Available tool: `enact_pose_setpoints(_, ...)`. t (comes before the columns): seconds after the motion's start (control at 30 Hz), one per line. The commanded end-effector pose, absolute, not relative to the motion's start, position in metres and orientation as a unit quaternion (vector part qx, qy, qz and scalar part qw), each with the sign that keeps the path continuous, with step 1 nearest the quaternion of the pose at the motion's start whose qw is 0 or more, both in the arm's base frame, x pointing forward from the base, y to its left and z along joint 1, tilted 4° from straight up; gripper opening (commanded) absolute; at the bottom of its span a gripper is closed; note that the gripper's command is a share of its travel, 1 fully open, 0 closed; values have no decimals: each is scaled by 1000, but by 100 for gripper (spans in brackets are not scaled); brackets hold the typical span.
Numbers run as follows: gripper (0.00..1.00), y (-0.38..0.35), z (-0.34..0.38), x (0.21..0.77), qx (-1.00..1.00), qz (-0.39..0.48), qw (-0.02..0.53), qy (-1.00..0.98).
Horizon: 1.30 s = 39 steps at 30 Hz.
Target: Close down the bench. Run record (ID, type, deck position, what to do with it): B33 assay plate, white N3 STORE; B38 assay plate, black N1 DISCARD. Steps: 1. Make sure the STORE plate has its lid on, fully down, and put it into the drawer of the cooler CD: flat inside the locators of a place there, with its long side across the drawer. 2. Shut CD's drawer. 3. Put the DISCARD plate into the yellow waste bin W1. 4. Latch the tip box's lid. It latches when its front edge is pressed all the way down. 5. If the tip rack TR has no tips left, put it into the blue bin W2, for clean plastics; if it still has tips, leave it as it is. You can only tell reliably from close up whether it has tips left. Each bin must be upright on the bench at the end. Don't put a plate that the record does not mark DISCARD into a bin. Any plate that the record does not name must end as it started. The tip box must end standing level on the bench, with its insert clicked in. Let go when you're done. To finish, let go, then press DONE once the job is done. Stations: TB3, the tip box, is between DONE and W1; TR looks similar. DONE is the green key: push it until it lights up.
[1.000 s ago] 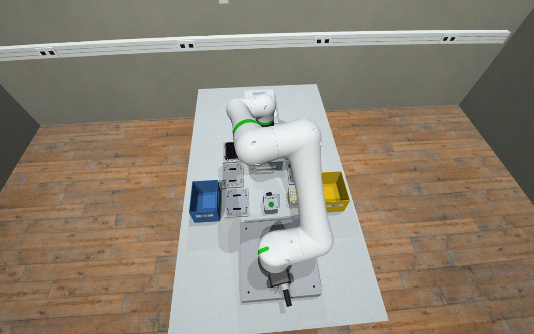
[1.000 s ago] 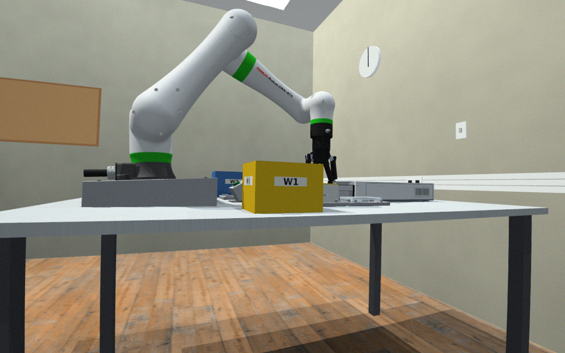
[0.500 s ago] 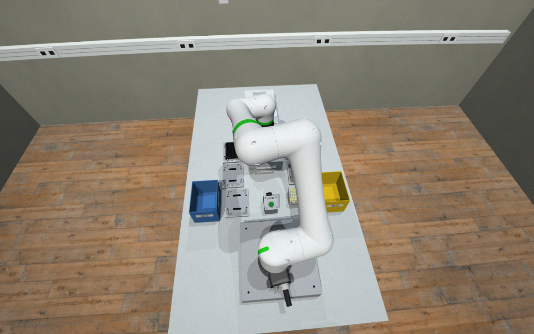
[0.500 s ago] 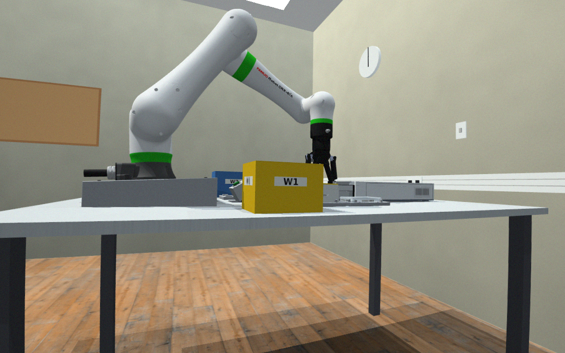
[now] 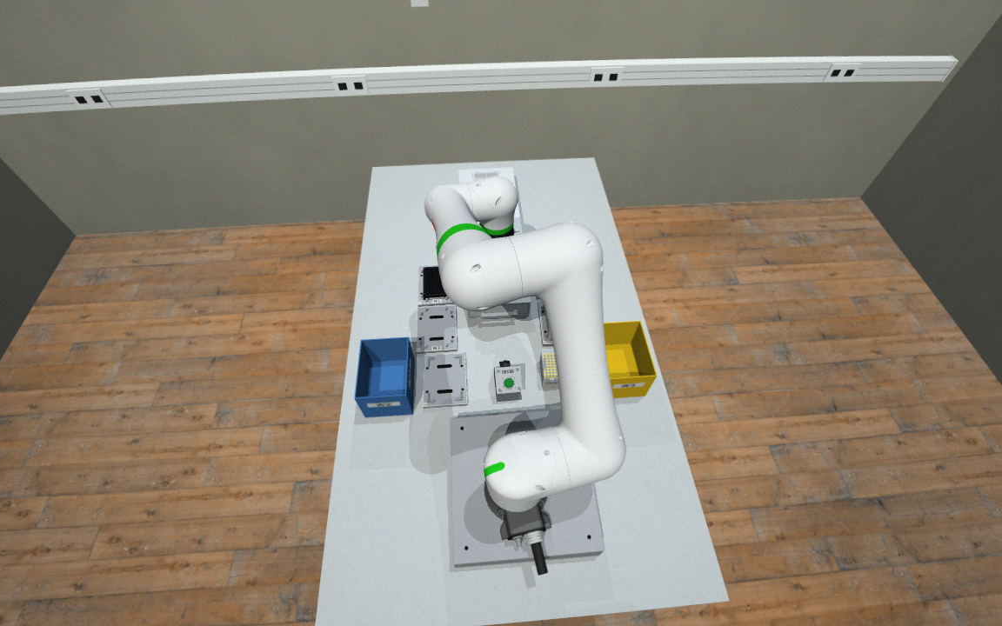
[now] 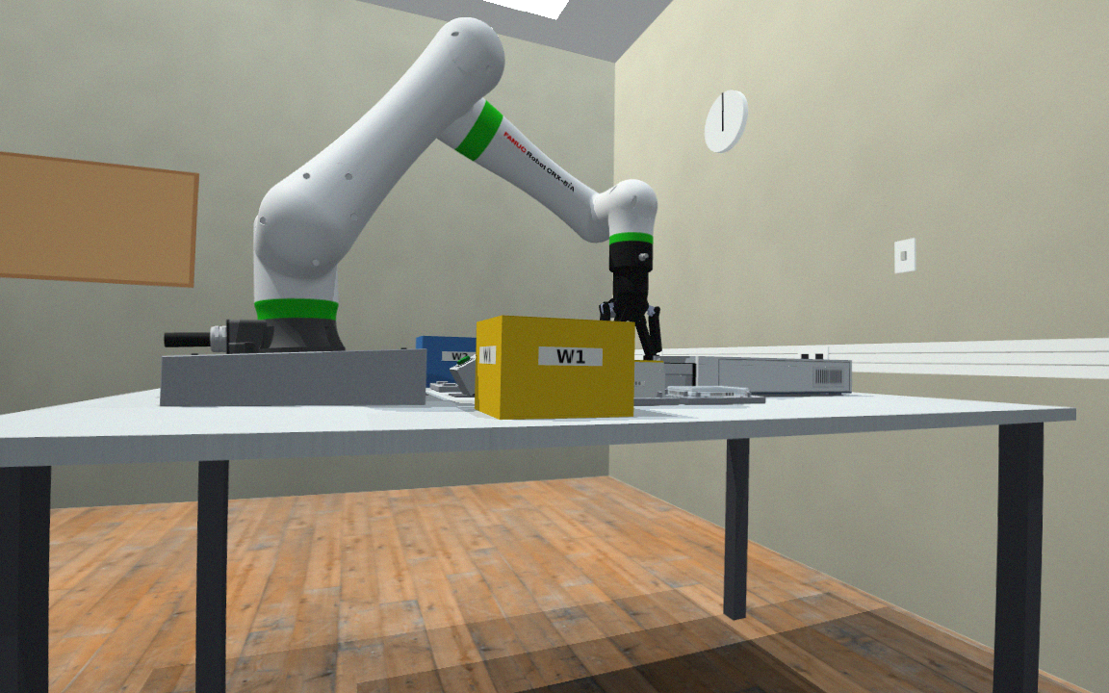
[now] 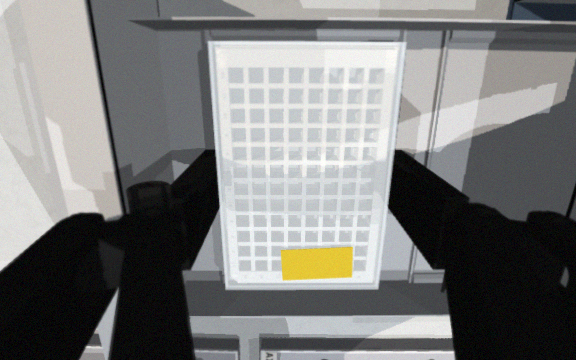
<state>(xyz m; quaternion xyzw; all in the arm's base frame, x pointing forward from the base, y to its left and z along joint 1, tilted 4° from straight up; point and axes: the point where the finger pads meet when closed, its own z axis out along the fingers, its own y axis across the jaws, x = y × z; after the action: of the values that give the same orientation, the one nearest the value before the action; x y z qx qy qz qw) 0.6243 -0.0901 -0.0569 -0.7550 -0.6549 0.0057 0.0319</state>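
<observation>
My gripper is shut on the white assay plate, one black finger on each long side. The plate has a clear lid on it and a yellow label near its close end. It hangs level just above the grey open drawer of the cooler. In the side view the gripper points straight down behind the yellow bin W1, which hides the plate. The black assay plate lies on its deck nest at the left. From overhead the arm hides the gripper and the drawer.
The blue bin stands at the bench's left edge and the yellow bin at the right edge, both upright. Two bare deck nests lie by the blue bin. The green DONE key and the tip box sit between the bins.
</observation>
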Motion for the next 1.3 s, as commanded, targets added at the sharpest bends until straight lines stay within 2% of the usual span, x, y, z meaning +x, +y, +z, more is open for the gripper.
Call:
enact_pose_setpoints(0.0, 65, -90, -56, 625, -755, 5, 31, -655)
enact_pose_setpoints(1.27, 65, -91, -42, 626, -755, 5, 31, -655)
